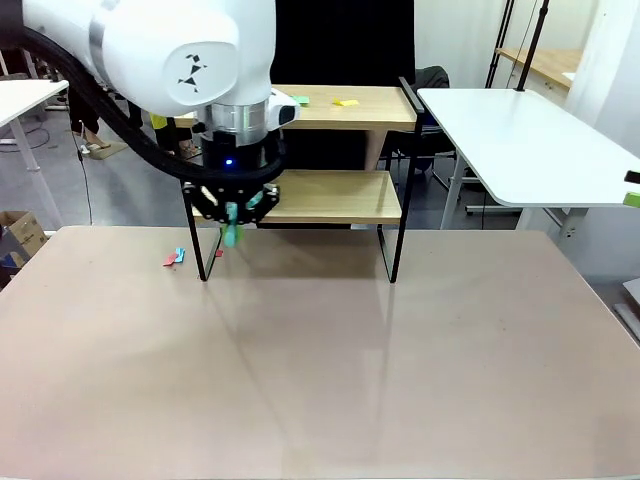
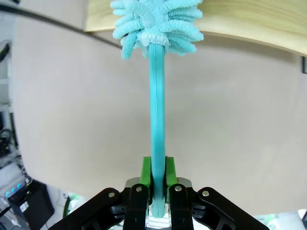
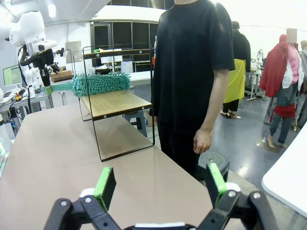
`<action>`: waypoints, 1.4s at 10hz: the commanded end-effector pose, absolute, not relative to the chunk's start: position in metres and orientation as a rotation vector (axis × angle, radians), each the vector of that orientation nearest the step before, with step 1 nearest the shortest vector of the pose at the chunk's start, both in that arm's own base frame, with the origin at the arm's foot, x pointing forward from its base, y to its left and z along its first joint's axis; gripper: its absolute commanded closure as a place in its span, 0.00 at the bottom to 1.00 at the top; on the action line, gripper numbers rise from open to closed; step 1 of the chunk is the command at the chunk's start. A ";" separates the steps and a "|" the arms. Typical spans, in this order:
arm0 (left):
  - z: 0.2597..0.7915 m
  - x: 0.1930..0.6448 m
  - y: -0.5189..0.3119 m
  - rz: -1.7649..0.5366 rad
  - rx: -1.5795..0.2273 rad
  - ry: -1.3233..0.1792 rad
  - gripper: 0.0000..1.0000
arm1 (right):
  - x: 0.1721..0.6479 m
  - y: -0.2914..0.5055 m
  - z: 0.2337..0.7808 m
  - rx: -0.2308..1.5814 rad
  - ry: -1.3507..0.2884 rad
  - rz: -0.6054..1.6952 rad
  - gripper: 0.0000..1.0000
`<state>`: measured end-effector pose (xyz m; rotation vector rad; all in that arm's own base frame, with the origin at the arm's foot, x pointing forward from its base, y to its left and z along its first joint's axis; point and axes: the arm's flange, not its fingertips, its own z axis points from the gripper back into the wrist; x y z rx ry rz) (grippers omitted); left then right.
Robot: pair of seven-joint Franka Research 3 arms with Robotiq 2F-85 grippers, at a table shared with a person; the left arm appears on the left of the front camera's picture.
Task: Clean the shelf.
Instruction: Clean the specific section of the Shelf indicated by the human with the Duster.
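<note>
The duster (image 3: 100, 84), clamped by the left gripper (image 2: 158, 168), is laid on the shelf (image 1: 340, 195); 2 top-board scraps (image 1: 345, 102) are left unswept; the right gripper (image 3: 160, 184) is held open.

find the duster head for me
In the right wrist view the duster head lies on the shelf, at its lower board's left end, held by the left gripper.

the shelf (image 1: 335, 195) has pale wooden boards in a black frame. the duster (image 2: 158, 115) is turquoise, the left gripper (image 2: 158, 167) black with green pads.
</note>
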<state>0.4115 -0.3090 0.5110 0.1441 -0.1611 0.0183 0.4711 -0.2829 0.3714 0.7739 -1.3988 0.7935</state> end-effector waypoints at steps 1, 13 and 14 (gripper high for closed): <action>0.509 0.399 -0.296 0.084 0.257 -0.180 0.86 | 0.471 -0.279 0.378 0.762 -1.366 0.792 0.00; 0.531 0.368 -0.308 -0.037 0.284 -0.307 0.86 | 0.471 -0.279 0.378 0.762 -1.366 0.792 0.00; 0.539 0.364 -0.295 -0.128 0.190 -0.333 0.86 | 0.471 -0.279 0.378 0.762 -1.366 0.792 0.00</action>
